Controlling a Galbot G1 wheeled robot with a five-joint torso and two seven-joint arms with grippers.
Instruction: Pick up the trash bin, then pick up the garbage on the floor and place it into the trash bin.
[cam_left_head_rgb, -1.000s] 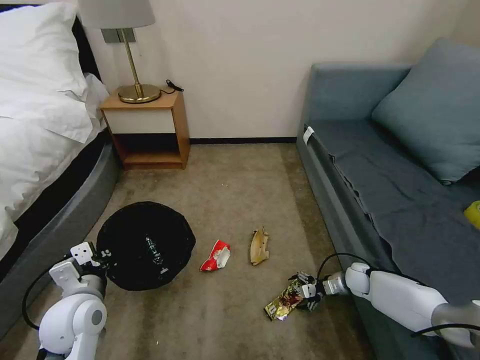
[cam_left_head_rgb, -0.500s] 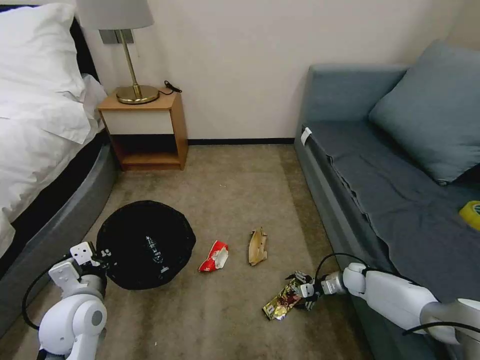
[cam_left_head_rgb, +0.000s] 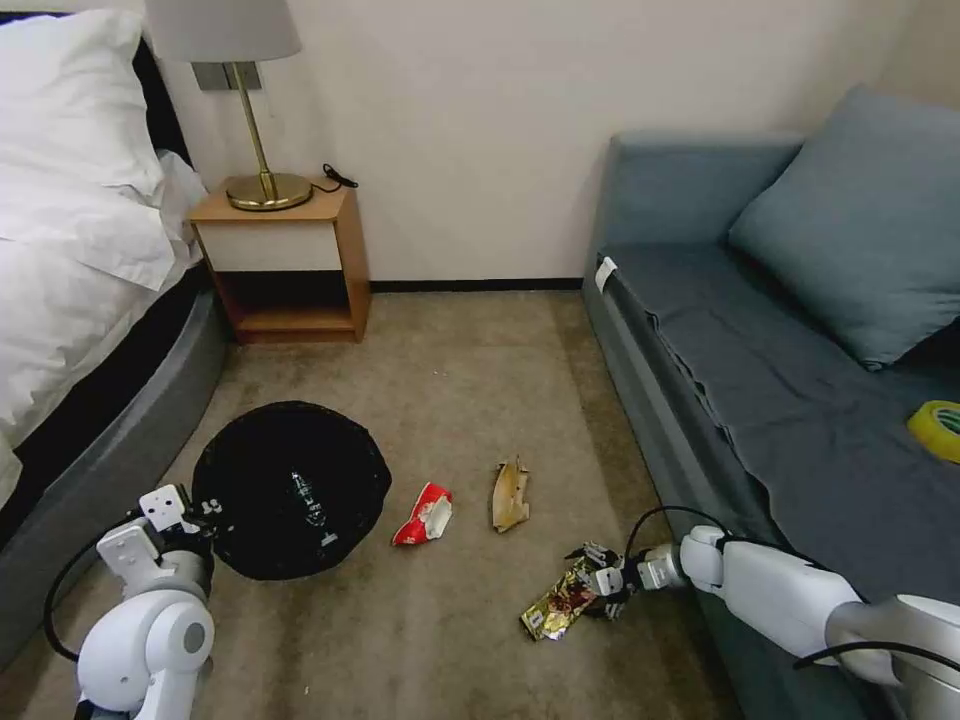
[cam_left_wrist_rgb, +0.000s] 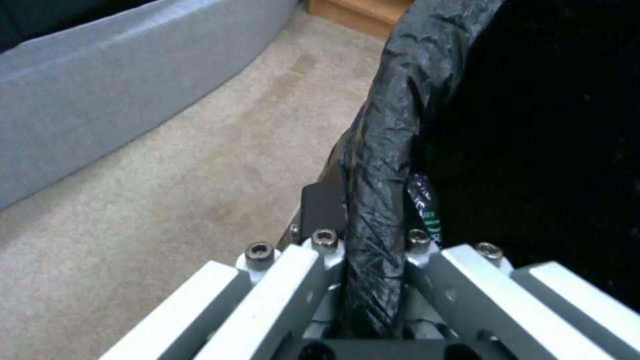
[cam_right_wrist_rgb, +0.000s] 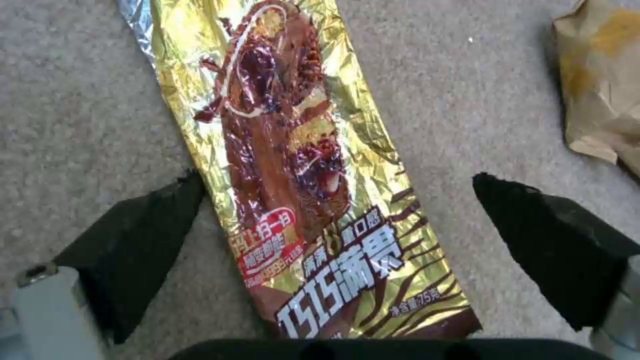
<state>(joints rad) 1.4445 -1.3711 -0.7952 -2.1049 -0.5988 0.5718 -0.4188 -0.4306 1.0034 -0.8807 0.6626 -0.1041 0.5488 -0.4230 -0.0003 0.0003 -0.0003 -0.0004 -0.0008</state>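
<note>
The trash bin (cam_left_head_rgb: 290, 490), lined with a crinkled black bag, stands on the carpet at the left with a clear bottle (cam_left_head_rgb: 308, 500) lying inside. My left gripper (cam_left_head_rgb: 205, 515) is shut on the bin's bag-covered rim (cam_left_wrist_rgb: 383, 150). At the lower right, my right gripper (cam_left_head_rgb: 598, 575) is low over the carpet and open. Its black fingers (cam_right_wrist_rgb: 133, 250) straddle one end of the gold-brown snack wrapper (cam_right_wrist_rgb: 300, 165), which lies flat on the floor (cam_left_head_rgb: 555, 605). A red-and-white crumpled wrapper (cam_left_head_rgb: 425, 513) and a tan scrap (cam_left_head_rgb: 510, 495) lie between the bin and the right gripper.
A bed (cam_left_head_rgb: 70, 300) runs along the left. A wooden nightstand (cam_left_head_rgb: 285, 265) with a lamp stands at the back wall. A blue-grey sofa (cam_left_head_rgb: 780, 380) lines the right side, with a yellow tape roll (cam_left_head_rgb: 938, 428) on it. Open carpet stretches through the middle.
The whole picture has shifted slightly, so the camera moved. My right gripper stays open over the gold wrapper's end, and my left keeps its hold on the bin rim.
</note>
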